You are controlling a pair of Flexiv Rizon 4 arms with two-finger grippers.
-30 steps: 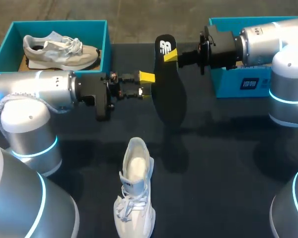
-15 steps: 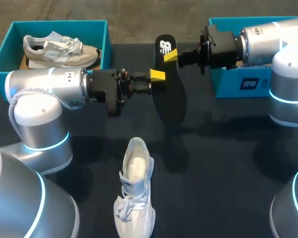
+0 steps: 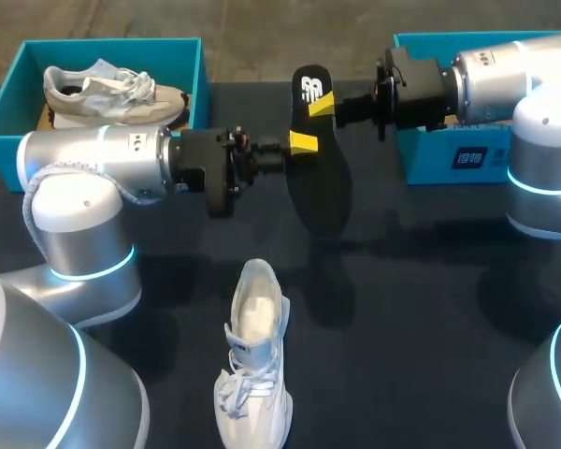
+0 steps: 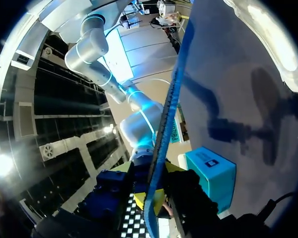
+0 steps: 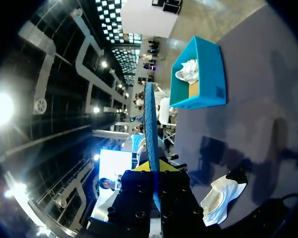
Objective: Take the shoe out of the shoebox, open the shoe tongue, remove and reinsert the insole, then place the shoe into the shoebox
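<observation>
With the right gripper [image 3: 323, 103] clamped on the insole [image 3: 320, 178] above the worktop [image 3: 430, 309] far edge, the left gripper [image 3: 302, 142], whose hold I cannot tell, should pinch squarely before any release.

Left arm [image 3: 84, 178] and right arm [image 3: 505, 84]: silver-grey rounded cylindrical links, glowing cyan ring noted at ea. joint. Small dark marks seen on left forearm. Wrist units black w/ round flange disc. Left gripper [image 3: 302, 142] and right gripper [image 3: 321, 104] tipped bright yellow.
</observation>
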